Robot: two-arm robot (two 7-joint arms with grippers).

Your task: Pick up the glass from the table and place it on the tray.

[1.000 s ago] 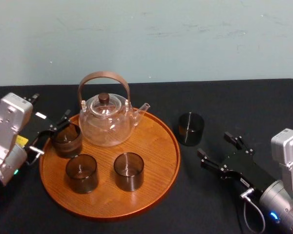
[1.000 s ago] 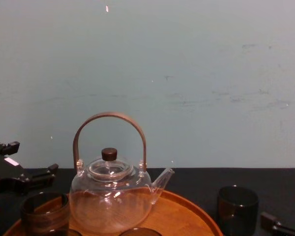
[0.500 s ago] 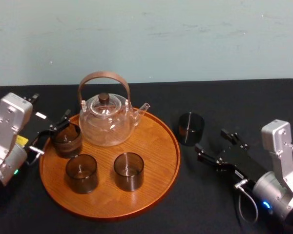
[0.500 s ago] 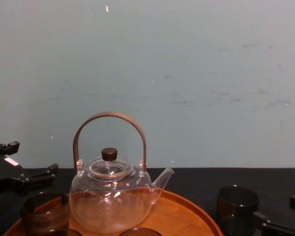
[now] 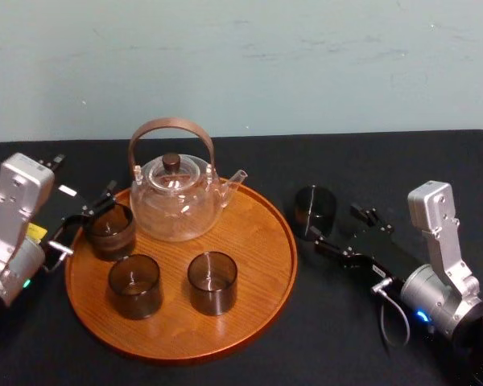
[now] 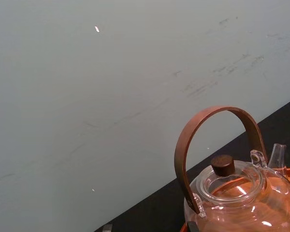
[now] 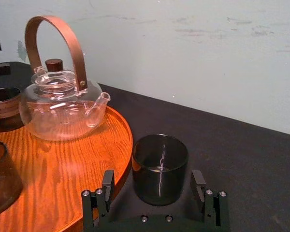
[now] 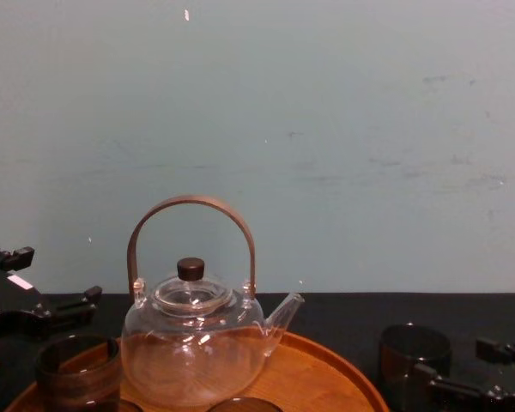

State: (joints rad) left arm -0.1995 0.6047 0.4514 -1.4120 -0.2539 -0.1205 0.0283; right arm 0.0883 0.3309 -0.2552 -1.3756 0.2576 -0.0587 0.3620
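A pale blue-green wall stood behind the table (image 5: 402,165), whose black top carried the tray (image 5: 258,241) left of its centre. The glass (image 5: 315,211) stood upright on the table, just beside the tray's right edge and off its rim. The right gripper (image 5: 336,227) was positioned low over the table on the near right side of the glass, its jaws released. In the right wrist view, its fingers (image 7: 108,184) flanked the glass, one on each side, with a visible gap between each finger and the glass wall. A glass teapot (image 5: 175,201) with a brown arched handle occupied the far part of the tray, its spout directed toward the tray's right edge. Three further dark glasses stood on the tray: one (image 5: 110,229) at the left edge and two (image 5: 134,285) (image 5: 212,281) nearer the tray's near edge. The left gripper (image 8: 58,275) was located at the tray's left edge, close beside the left-edge glass, jaws released and grasping nothing.
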